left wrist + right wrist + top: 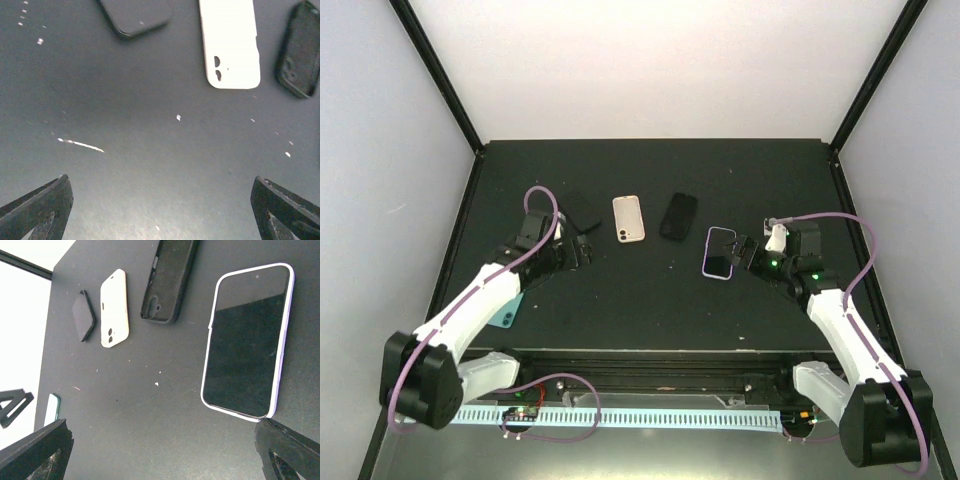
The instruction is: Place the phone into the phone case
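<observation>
A phone with a dark screen and a pale lilac rim [719, 253] lies face up on the black table, right of centre; it also shows in the right wrist view [245, 340]. An empty black case [679, 216] lies open side up behind it, seen too in the right wrist view [170, 280] and the left wrist view [300, 50]. My right gripper [745, 255] is open and empty just right of the phone, jaws wide apart [162, 455]. My left gripper [582, 252] is open and empty over bare table [160, 215].
A cream case [628, 219] lies back side up at centre, also in the left wrist view [229, 42]. A dark flat phone or case [582, 210] lies left of it. A teal phone [508, 312] lies partly under my left arm. Black frame posts stand at the back corners.
</observation>
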Controlling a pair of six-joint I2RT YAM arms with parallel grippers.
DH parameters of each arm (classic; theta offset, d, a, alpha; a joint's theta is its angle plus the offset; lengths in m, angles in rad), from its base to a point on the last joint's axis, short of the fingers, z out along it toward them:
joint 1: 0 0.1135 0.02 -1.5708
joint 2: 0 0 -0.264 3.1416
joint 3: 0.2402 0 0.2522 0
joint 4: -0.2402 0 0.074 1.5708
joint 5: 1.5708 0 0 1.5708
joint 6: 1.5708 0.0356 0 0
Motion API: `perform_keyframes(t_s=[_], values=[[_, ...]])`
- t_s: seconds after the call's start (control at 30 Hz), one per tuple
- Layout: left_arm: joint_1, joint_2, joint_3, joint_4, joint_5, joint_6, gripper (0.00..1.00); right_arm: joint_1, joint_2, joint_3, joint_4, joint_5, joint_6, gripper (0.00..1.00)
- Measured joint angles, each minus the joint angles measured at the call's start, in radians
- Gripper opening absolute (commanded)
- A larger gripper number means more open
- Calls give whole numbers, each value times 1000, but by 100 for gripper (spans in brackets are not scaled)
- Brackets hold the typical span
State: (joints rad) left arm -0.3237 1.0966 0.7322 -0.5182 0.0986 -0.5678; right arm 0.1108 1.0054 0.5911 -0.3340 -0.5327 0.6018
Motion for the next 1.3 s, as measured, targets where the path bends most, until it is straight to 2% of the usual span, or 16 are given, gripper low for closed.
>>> perform_keyframes(t_s=[0.17,0.33,0.57,0.83,1.0,1.3], values=[[60,179,92,14,-31,19,99,1,-79,0,-29,11,-25,100],[96,392,265,24,-67,18,99,1,-72,18,-75,0,-46,100],[111,634,476,39,-123,-38,99,1,-74,17,-72,-47,-48,100],[113,929,731,-36,-143,-74,99,1,-108,4,-58,-77,-50,100],[113,1037,829,-104,-159,-83,99,1,-115,-10,-48,-88,-42,100],[113,1062,871,-151,-164,-98,98,1,-114,-10,-45,-99,-44,100]])
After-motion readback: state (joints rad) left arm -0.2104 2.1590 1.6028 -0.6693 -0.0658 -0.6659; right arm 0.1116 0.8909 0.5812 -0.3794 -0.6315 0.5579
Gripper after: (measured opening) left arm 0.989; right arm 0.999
